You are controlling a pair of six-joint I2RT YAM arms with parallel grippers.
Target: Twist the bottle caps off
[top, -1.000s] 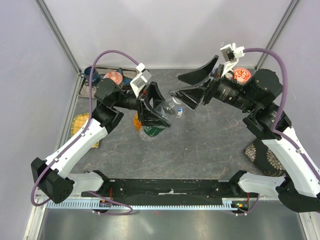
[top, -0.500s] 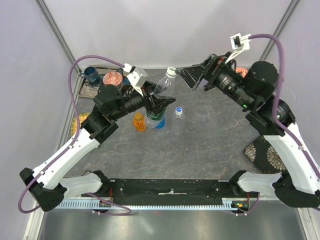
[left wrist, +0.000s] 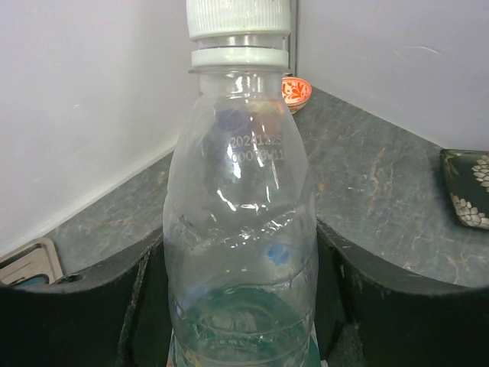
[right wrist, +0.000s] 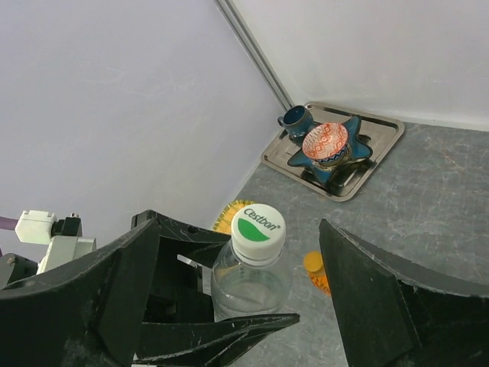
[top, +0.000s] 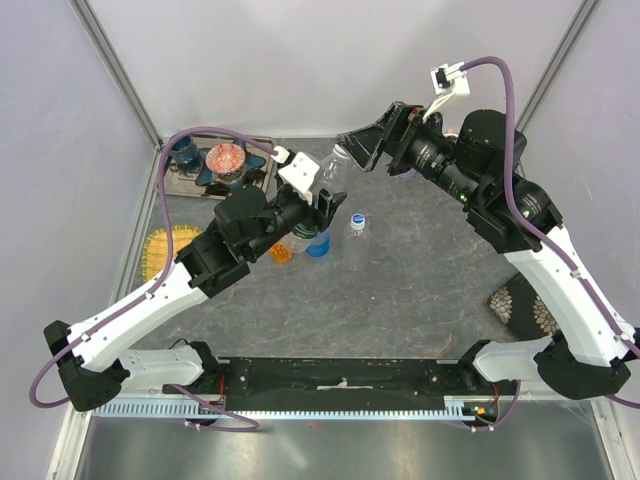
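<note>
Movement both sides: your left gripper (top: 316,208), clamped on the held bottle (left wrist: 241,229), has swung it toward the back, and the right gripper (top: 352,148) followed, jaws apart astride the cap (right wrist: 257,227). Twisting looks next. Four bottles: one held, then orange bottle (top: 282,252), blue bottle (top: 318,243) and clear bottle (top: 357,222) standing below.

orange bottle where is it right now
In the top view the orange bottle stands on the table left of centre, just left of the blue bottle, partly hidden under the left arm.
</note>
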